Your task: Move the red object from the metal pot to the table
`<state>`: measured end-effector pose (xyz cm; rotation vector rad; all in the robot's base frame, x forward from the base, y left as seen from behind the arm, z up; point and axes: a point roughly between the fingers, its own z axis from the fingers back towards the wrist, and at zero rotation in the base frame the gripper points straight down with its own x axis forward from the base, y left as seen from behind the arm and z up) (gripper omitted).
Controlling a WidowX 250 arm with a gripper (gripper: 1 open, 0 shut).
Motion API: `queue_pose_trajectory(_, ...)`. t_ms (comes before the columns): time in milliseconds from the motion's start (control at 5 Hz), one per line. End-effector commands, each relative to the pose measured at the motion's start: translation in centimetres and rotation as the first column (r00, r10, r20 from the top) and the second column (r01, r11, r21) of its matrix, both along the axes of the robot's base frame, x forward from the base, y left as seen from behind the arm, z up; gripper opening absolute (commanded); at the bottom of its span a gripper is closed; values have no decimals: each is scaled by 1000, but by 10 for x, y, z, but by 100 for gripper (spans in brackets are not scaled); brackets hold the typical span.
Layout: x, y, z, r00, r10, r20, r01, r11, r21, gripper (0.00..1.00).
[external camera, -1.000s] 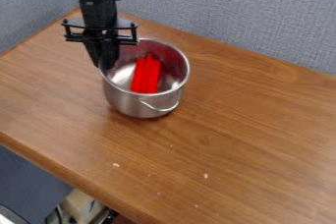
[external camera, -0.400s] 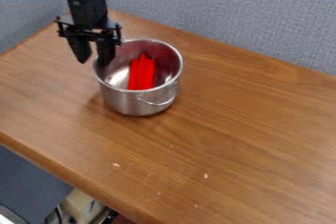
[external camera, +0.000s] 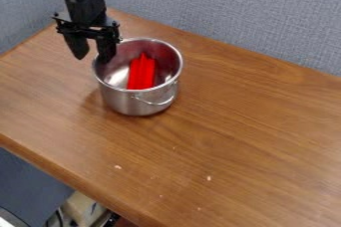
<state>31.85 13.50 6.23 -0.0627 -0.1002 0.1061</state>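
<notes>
Grey wall behind brown worktop (external camera: pixel 253 112). We see claw (external camera: pixel 91 54) pointing down at pot's (external camera: pixel 136 90) far-left rim, fingers (external camera: pixel 82 48) partly spread, gripping nothing we can make out. Pot sits just right of and below claw. Red block (external camera: pixel 144 71) leans inside pot, right of claw, apart from fingers. Wire handle on pot's near side, away from claw.
</notes>
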Motion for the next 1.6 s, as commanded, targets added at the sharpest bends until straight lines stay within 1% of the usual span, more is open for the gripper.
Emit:
queue_pose_trajectory(0, -1, -4, 11, 999, -33, 42, 33, 999, 9, 0)
queue_pose_trajectory(200, -7, -11, 12, 997, -68, 42, 67, 998, 6, 100)
queue_pose_trajectory(400, -12, -15, 24, 997, -52, 63, 52, 999, 9, 0)
queue_pose_trajectory(600, -15, -19, 33, 996, -41, 83, 40, 999, 15, 100)
queue_pose_trajectory(800, -19, -25, 40, 995, -36, 94, 35, 999, 12, 100)
queue_pose_trajectory(1000, -18, -29, 41, 995, -39, 88, 38, 999, 20, 100)
queue_pose_trajectory(1200, -17, -34, 39, 996, -45, 72, 43, 999, 22, 100)
queue_pose_trajectory(1400, -22, -41, 33, 994, -90, 63, 89, 996, 21, 100)
